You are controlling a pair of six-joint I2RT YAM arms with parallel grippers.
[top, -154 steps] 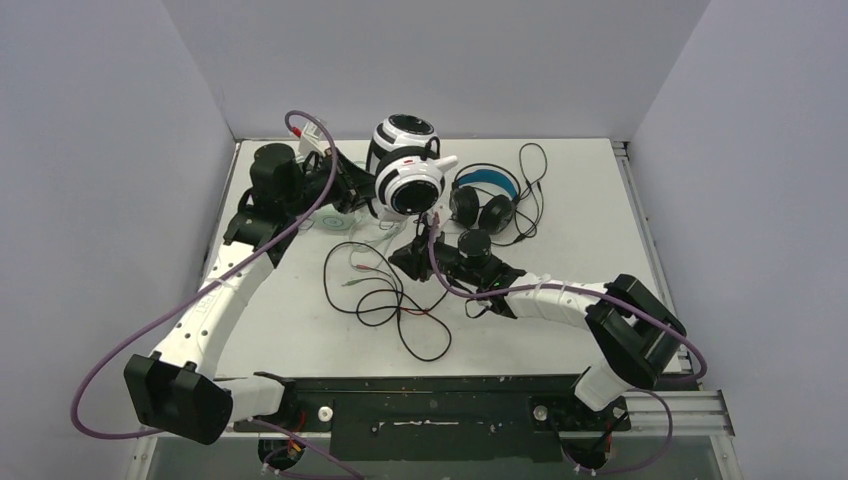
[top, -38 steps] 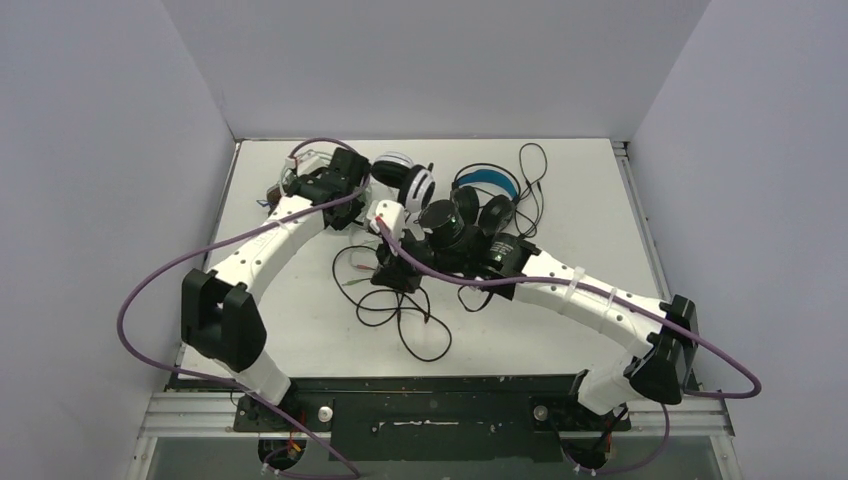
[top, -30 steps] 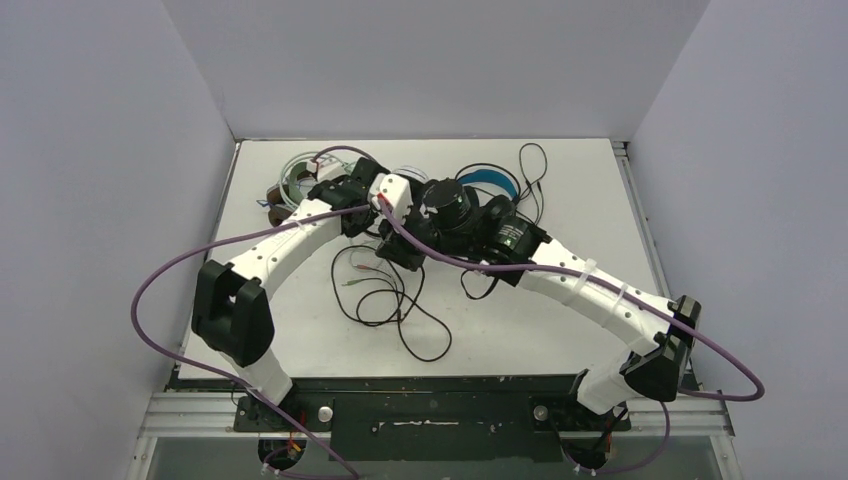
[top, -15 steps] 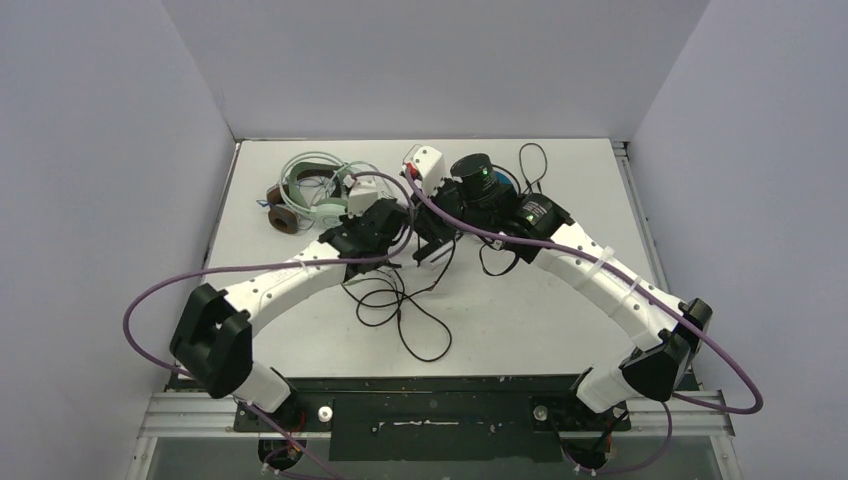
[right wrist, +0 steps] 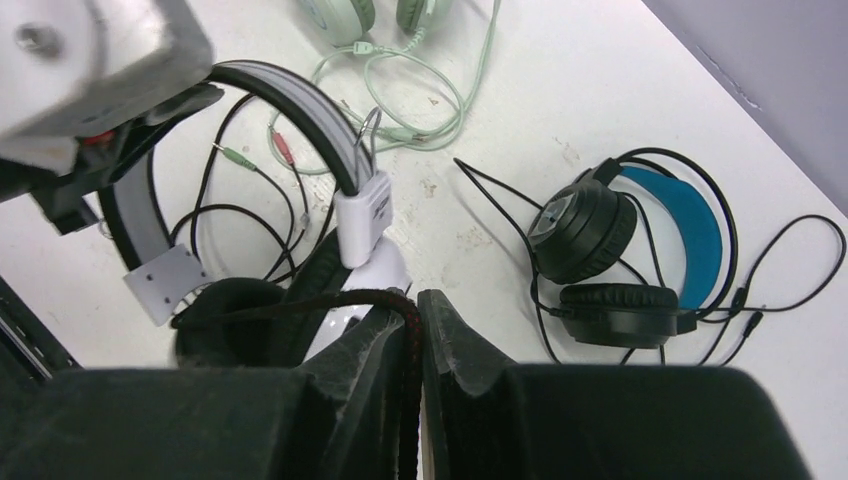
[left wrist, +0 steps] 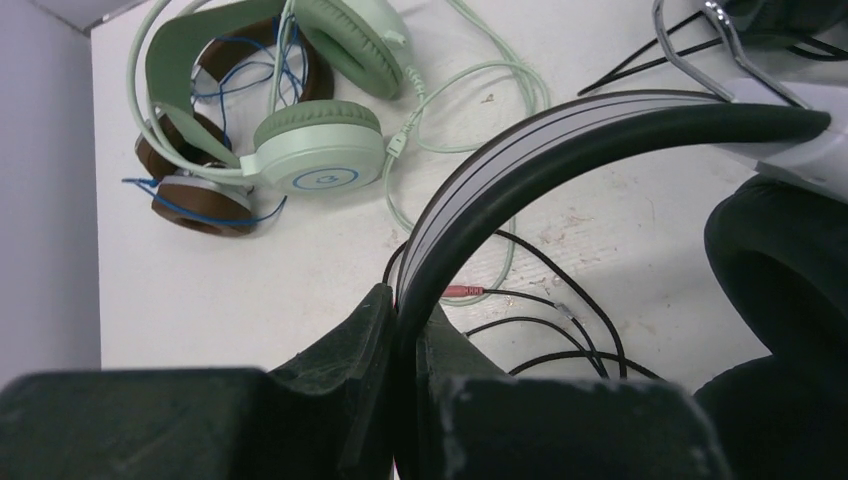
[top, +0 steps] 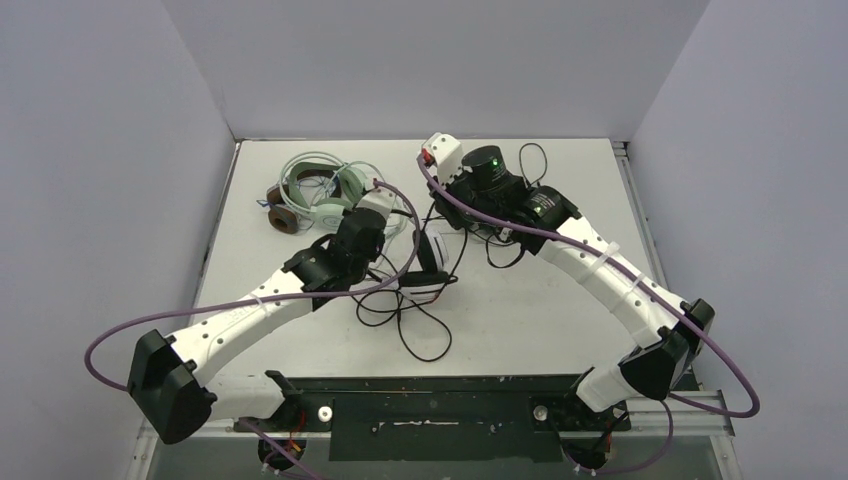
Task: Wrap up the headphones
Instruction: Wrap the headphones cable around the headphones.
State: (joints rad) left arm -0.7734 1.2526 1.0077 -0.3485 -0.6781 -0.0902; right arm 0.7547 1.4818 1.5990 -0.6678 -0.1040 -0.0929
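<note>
My left gripper (left wrist: 405, 300) is shut on the black-and-white striped headband of the white headphones (left wrist: 600, 125), which hang a little above mid-table (top: 428, 262). Their black ear pad (left wrist: 790, 260) fills the right of the left wrist view. My right gripper (right wrist: 413, 305) is shut on that headset's black-and-red braided cord (right wrist: 300, 303), just behind and right of the left gripper (top: 400, 262). The mint green headphones (top: 325, 192) and the brown headphones (top: 283, 216) lie together at the back left. The black headphones with a blue headband (right wrist: 690, 225) lie at the back right, mostly hidden under the right arm from above.
Loose black cord loops (top: 400, 318) with red and green plugs (right wrist: 283, 150) sprawl over the middle of the white table (top: 560, 320). A mint green cord (left wrist: 500, 90) curls beside the green headset. Grey walls close in the back and both sides.
My left arm has lowered the white headphones from higher up over the middle of the table. My right gripper has swung back and right, still on the cord.
</note>
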